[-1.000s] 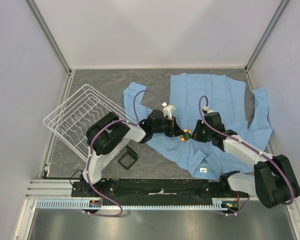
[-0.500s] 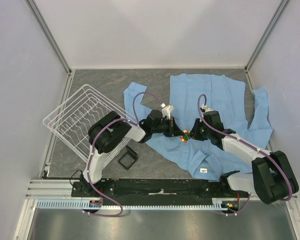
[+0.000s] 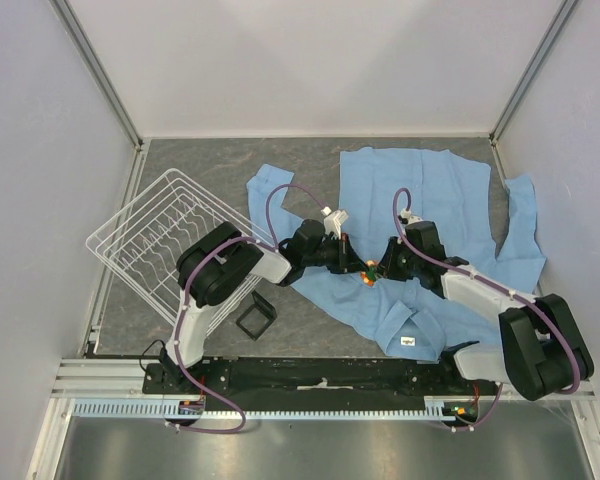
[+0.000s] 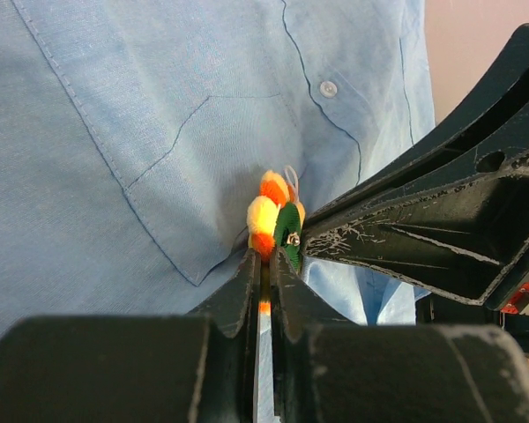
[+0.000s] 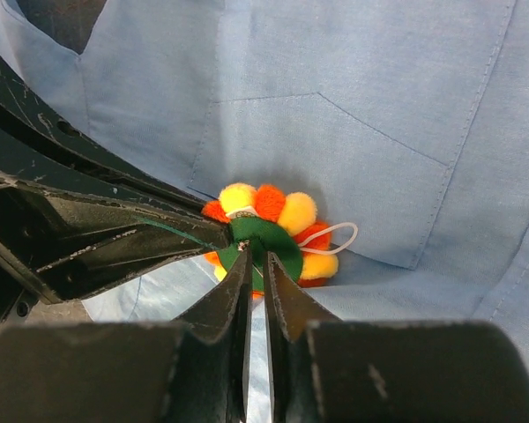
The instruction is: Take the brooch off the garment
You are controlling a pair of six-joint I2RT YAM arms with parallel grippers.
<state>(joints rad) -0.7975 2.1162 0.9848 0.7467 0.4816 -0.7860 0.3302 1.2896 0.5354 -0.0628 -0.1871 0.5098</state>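
Orange-yellow pompoms of the brooch (image 5: 282, 211) stand on the garment's (image 5: 379, 53) pocket (image 5: 361, 167); left gripper (image 4: 264, 262) and right gripper (image 5: 254, 257) each clamp its edge; its centre is hidden behind green backing (image 5: 275, 243).

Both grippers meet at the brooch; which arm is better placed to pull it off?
Right, probably: the right gripper pinches the brooch by its green backing; the left gripper, shut on its petals, steadies it on the shirt.

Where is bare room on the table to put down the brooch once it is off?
Bare mat lies between the black frame and the shirt hem, and along the far edge beyond the wire rack. Crowded at the brooch, where the left gripper and right gripper meet.
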